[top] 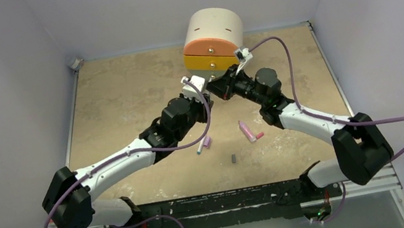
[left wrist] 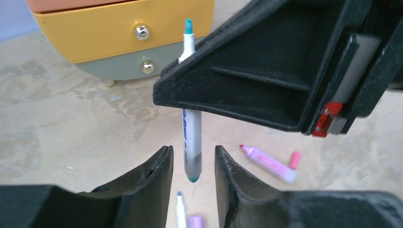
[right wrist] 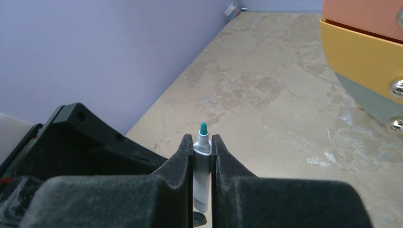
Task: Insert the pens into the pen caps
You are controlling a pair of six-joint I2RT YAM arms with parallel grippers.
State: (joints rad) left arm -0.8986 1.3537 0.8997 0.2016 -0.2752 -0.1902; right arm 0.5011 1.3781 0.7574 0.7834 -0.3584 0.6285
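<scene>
**Top view.** The two arms stand nose to nose at the 12 o'clock end of the table (top: 121, 97), just in front of a small round drawer cabinet (top: 211, 31). The left gripper (top: 197, 88) and right gripper (top: 220, 87) nearly touch, and what they hold cannot be made out from this height. The loose pieces lie at 6 o'clock from that meeting point. A second white pen (top: 200, 148) lies just beside a purple cap (top: 207, 141). A pink pen (top: 246, 131) has a reddish-pink cap (top: 260, 136) next to its lower end. A dark grey cap (top: 234, 159) lies alone, nearest the arm bases.

**Left wrist.** A teal-tipped pen (left wrist: 191, 142) hangs upright, tip at 12 o'clock, its barrel passing through the right gripper's black fingers. Its lower end sits between the left gripper's fingers (left wrist: 159, 166). They stand apart with a gap on either side of the barrel, so this gripper is open and holds nothing. On the table beyond, the pink pen and its cap lie at 3 o'clock from the pen's end. The second white pen and purple cap lie at 6 o'clock, cut off by the frame edge.

**Right wrist.** The right gripper's fingers (right wrist: 183, 156) are clamped flat against the teal-tipped pen, whose tip pokes just above them. The left gripper's black housing sits at 9 o'clock and the cabinet's yellow and grey-green drawers at 2 o'clock.
</scene>
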